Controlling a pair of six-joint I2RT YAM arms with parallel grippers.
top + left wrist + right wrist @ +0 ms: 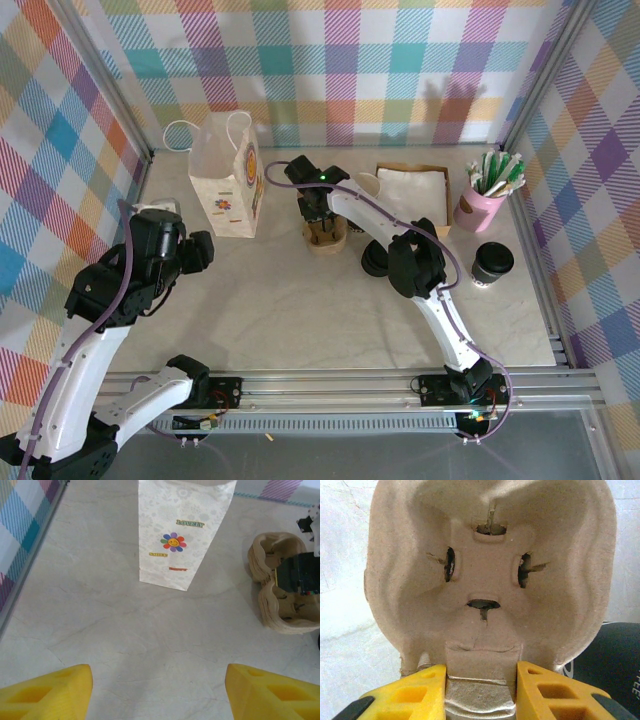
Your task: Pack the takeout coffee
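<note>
Item 1, left gripper (pixel 160 690): 2 yellow fingers spread wide, nothing between them, over bare tabletop (pixel 280 310) in front of the bag. Item 2, white paper gift bag (pixel 186 532): upright, string handles, printed with a smiling multicolour flower and the words "LOVELY" in green and "SMILE" in yellow; a third word in red is too blurred to read; contents not visible. Item 3, moulded pulp cup carrier (pixel 490 575): brown, wells unfilled, standing just right of the bag. Item 4, right gripper (pixel 481 672): clenched on the carrier's centre ridge, 1 finger pressed to each side. Item 5, brown tray (pixel 412 167): holds white napkins. Item 6, pink cup (pixel 478 208): holds green-and-white sticks. Item 7, takeout coffee (pixel 492 262): upright on the table, black lid on, in front of the pink cup by the right wall, well apart from the right gripper and to its right.
</note>
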